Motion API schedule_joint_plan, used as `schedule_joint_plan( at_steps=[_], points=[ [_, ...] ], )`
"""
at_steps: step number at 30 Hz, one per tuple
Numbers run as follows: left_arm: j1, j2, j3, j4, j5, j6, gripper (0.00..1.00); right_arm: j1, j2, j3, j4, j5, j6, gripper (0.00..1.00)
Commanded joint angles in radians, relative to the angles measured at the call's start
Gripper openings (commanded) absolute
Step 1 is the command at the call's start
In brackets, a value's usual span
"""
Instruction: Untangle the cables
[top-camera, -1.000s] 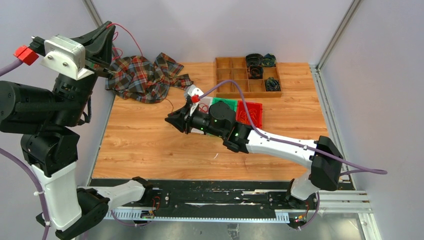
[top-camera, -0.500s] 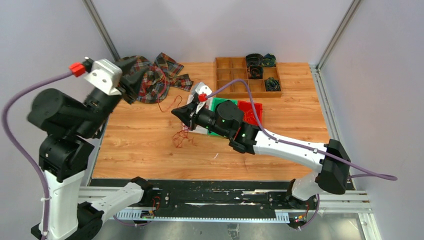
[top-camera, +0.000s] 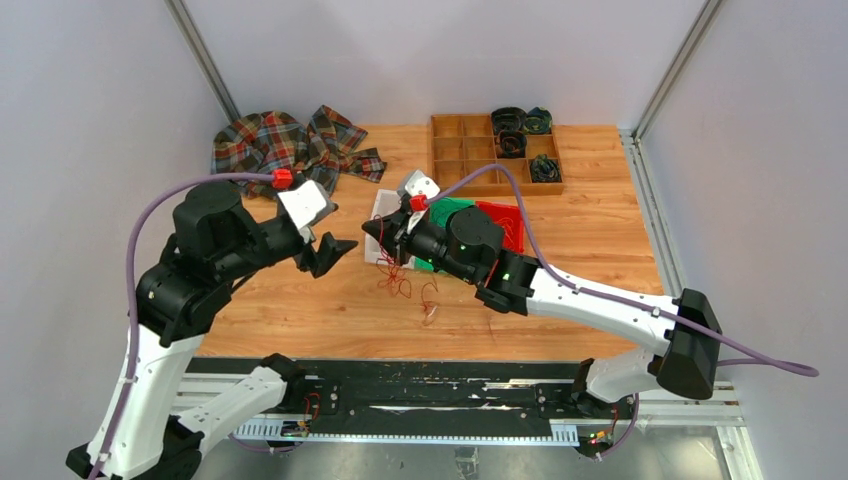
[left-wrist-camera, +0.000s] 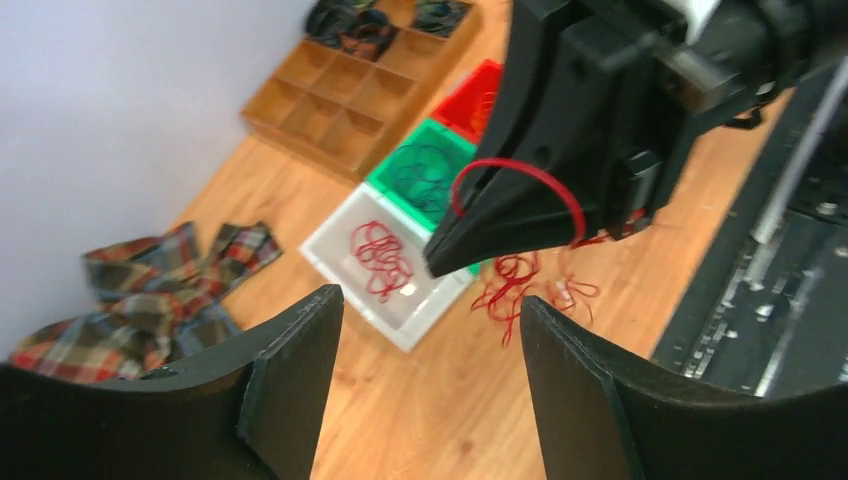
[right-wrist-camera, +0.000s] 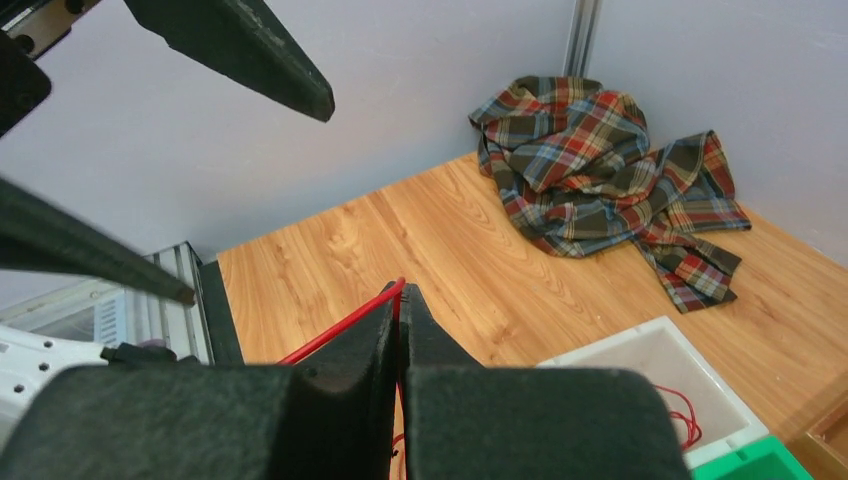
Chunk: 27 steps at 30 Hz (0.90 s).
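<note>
The right gripper (top-camera: 376, 229) is clamped on a red cable (right-wrist-camera: 345, 322). The left gripper (top-camera: 340, 254) stands wide and empty, just left of it.

Fingers of the right tool (right-wrist-camera: 398, 295) hide where the red cable (right-wrist-camera: 345, 322) runs below them.

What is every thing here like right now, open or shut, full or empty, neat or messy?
Left gripper, open, holding nothing.
Right gripper, shut on the red cable.
Red cable, pinched at one loop, rest dangling in a loose tangle.
White bin, holds a red coil.
Green bin, holds a dark coil.
Wooden tray, some far pockets hold dark bundles, others empty.
Cloth, crumpled.
</note>
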Motion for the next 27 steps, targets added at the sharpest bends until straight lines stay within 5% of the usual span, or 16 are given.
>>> schedule_joint_plan(
  at_steps=[1,6,12,19,27],
  points=[
    [-0.002,0.042,0.016,-0.031,0.211,-0.041,0.72,-0.004,0.012,0.033,-0.075,0.014,-0.034,0.01],
    [-0.002,0.097,0.011,-0.027,0.376,-0.175,0.95,0.017,0.052,0.099,-0.144,0.133,-0.080,0.01],
    [-0.002,0.008,-0.148,0.168,0.261,-0.266,0.95,0.061,0.106,0.199,-0.252,0.335,-0.170,0.01],
    [-0.003,-0.047,-0.233,0.232,0.023,-0.226,0.71,0.067,0.093,0.213,-0.275,0.325,-0.126,0.01],
    [-0.002,-0.029,-0.232,0.275,-0.039,-0.232,0.37,0.068,0.085,0.243,-0.341,0.278,-0.078,0.01]
  ],
)
